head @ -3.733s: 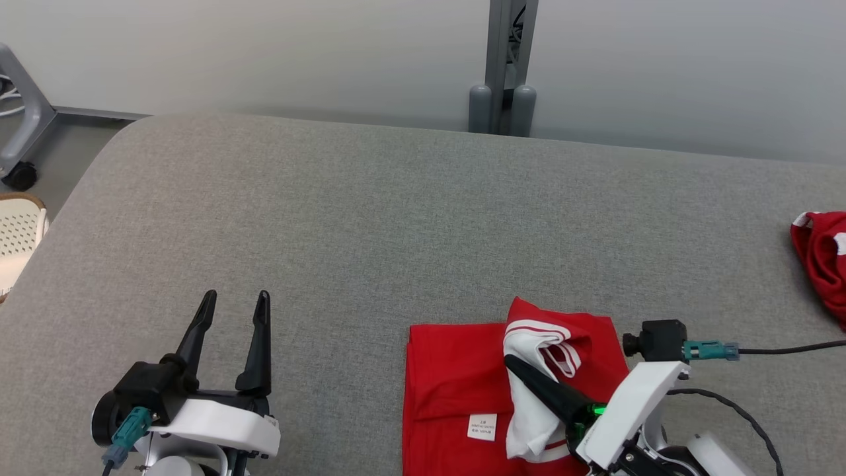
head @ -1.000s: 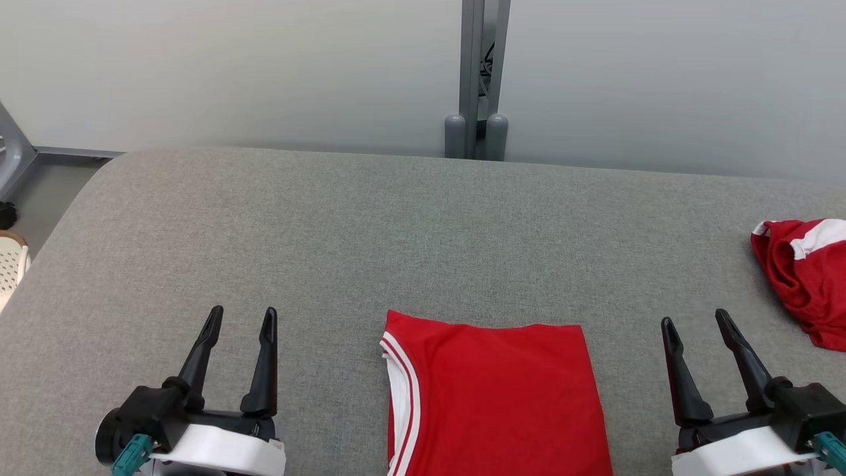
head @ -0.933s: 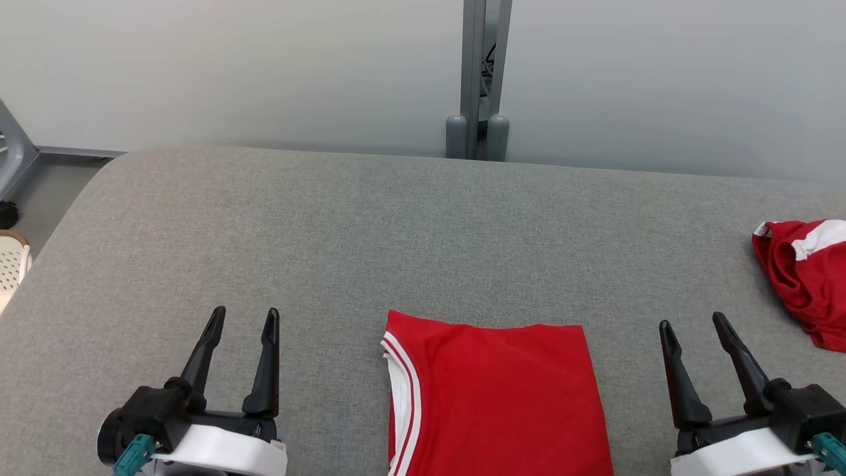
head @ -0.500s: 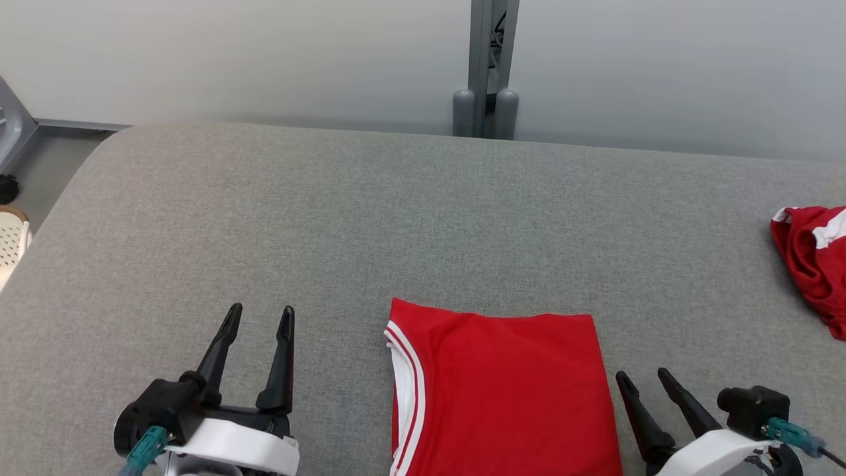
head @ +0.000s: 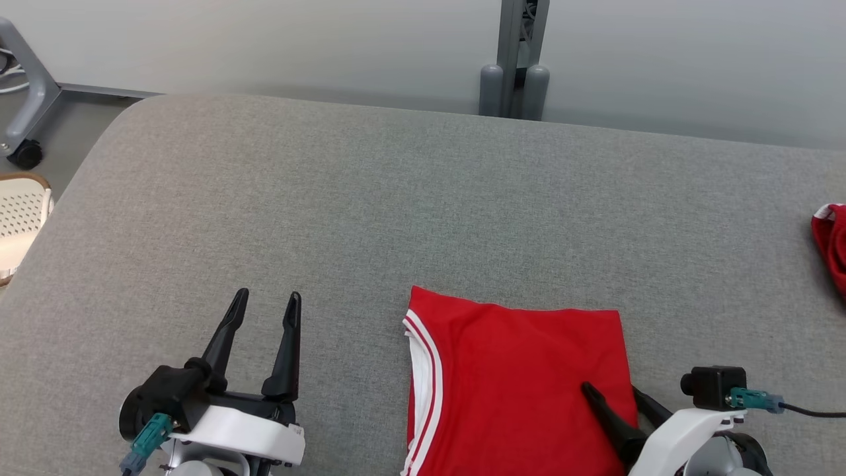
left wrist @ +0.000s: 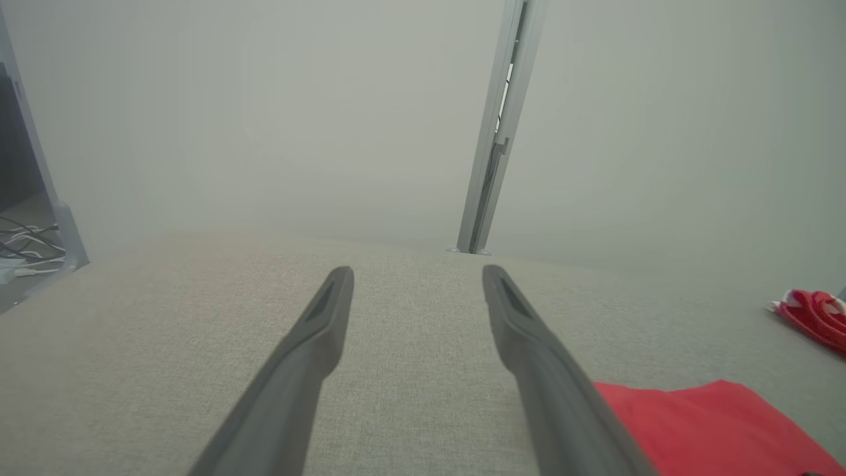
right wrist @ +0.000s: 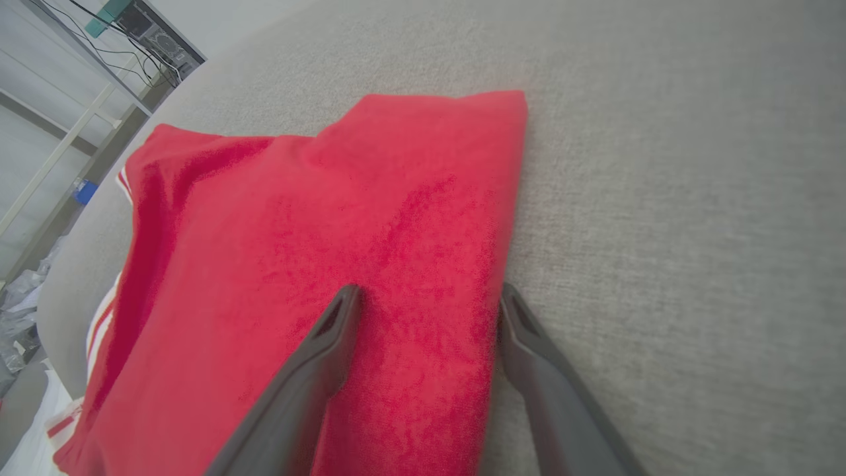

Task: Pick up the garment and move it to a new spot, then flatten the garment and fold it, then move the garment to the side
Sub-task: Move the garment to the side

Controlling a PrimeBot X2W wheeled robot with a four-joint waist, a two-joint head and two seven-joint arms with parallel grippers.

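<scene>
Head view: the folded red garment lies flat on the grey counter, near the robot and right of centre. The left pincer hovers beside it with its fingers apart and empty. The right pincer is spread as well, at the garment's right edge. A 2nd red garment lies far right.

Left wrist view: the fingers gape over bare counter, with the garment at lower right.

Right wrist view: 1 finger is over red cloth, and the other is over the counter just beside the edge.
</scene>
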